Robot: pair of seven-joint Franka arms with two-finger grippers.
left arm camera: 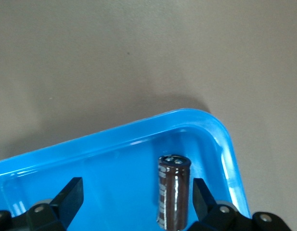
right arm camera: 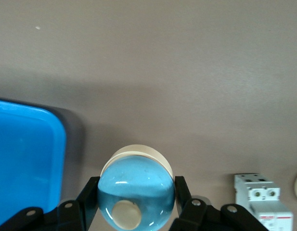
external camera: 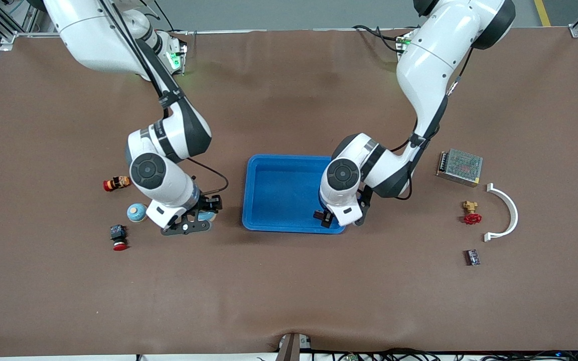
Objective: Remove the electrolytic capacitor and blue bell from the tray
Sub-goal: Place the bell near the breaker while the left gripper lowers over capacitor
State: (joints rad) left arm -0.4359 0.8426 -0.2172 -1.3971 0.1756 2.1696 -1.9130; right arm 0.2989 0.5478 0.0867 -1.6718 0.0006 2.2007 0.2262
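A blue dome bell [right arm camera: 136,178] with a cream button sits between my right gripper's [right arm camera: 136,188] fingers, which press on both its sides. In the front view that gripper [external camera: 203,216] is low over the table between the blue tray [external camera: 256,165] and a second blue bell [external camera: 137,212]. My left gripper [left arm camera: 137,192] is open, low in the tray's corner [left arm camera: 138,132] nearest the front camera at the left arm's end. A dark brown capacitor [left arm camera: 173,192] rests in the tray close to one finger, apart from the other. The front view shows this gripper [external camera: 325,216] there.
A white circuit breaker [right arm camera: 261,199] lies beside the held bell. A red-orange part [external camera: 116,183] and a red push button [external camera: 118,236] lie toward the right arm's end. A power supply [external camera: 459,167], brass valve [external camera: 471,213], white curved piece [external camera: 506,210] and dark module [external camera: 472,257] lie toward the left arm's end.
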